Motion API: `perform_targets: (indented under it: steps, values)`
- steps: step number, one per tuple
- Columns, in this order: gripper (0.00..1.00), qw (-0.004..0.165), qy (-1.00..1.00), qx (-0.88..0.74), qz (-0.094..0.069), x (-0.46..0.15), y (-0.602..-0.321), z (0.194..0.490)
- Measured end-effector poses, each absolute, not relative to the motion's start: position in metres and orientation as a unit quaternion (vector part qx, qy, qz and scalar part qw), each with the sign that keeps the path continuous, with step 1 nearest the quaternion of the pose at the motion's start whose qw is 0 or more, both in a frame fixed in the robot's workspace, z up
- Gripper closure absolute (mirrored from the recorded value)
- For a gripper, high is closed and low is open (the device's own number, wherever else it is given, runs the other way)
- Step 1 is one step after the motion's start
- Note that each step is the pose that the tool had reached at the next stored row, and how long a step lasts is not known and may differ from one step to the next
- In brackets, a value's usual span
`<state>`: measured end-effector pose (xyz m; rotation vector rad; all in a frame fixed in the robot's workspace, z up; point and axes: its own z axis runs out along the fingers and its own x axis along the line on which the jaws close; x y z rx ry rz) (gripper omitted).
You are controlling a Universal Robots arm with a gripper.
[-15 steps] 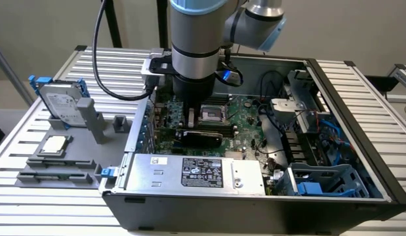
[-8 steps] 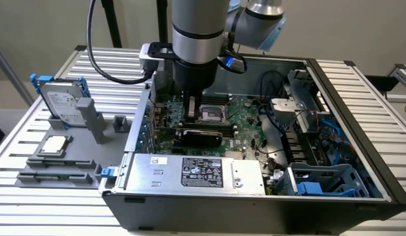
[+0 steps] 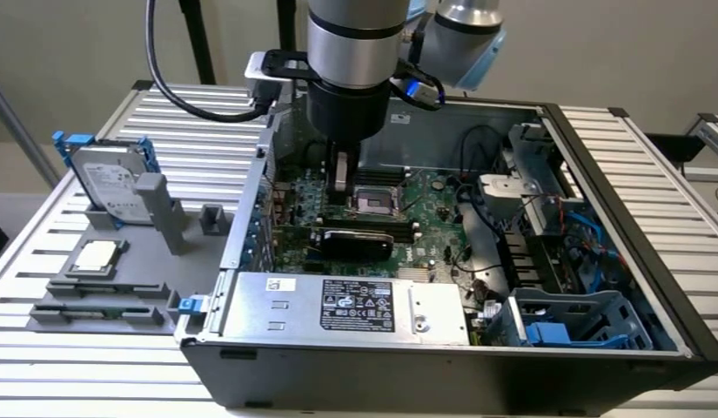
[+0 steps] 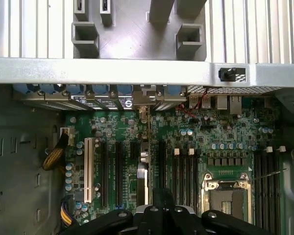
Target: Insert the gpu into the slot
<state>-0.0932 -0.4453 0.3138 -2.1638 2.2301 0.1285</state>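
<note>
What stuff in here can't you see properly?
- The slot: in the exterior view the gpu sits over it, so I cannot tell how deep the card is.
- Whether the gripper touches the gpu: in the exterior view, that spot is too small to tell.
- The words on the power supply label: exterior view, too small to read.

A slatted metal table (image 3: 637, 287) carries an open computer case (image 3: 452, 357) — and grey fixture blocks (image 3: 104, 296).
</note>
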Motion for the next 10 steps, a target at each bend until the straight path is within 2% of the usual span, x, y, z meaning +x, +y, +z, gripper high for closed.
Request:
perform_targets:
  steps: [10]
  values:
    - [0.89, 0.016, 0.717, -0.696, 0.041, -0.0931, -0.4453, 0.3139]
